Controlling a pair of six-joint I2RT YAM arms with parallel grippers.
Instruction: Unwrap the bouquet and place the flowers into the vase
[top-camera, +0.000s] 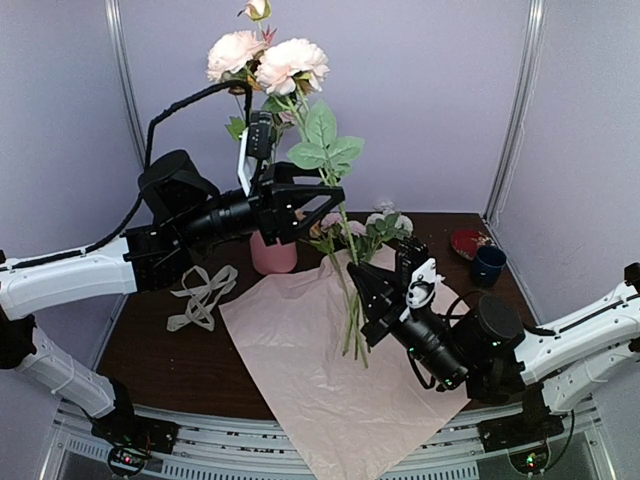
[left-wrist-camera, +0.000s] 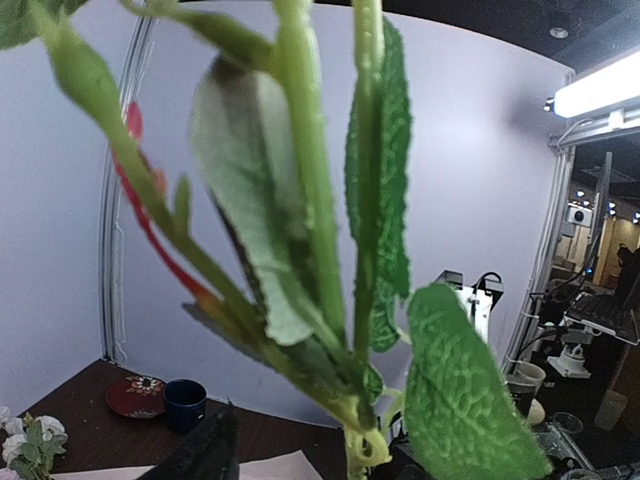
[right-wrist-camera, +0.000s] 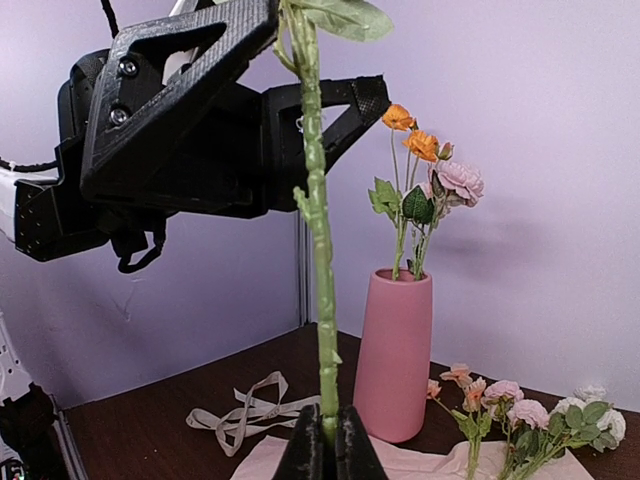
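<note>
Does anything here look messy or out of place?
Mildly. The pink paper hangs over the table's near edge, a cream ribbon lies tangled left of it, and a few flowers lie flat beyond it. Nothing looks spilled or broken.

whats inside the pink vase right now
A few flowers stand in the vase: orange and pink blooms with green leaves stick out of its mouth. Their lower stems are hidden by its wall, and so is anything else inside.
</note>
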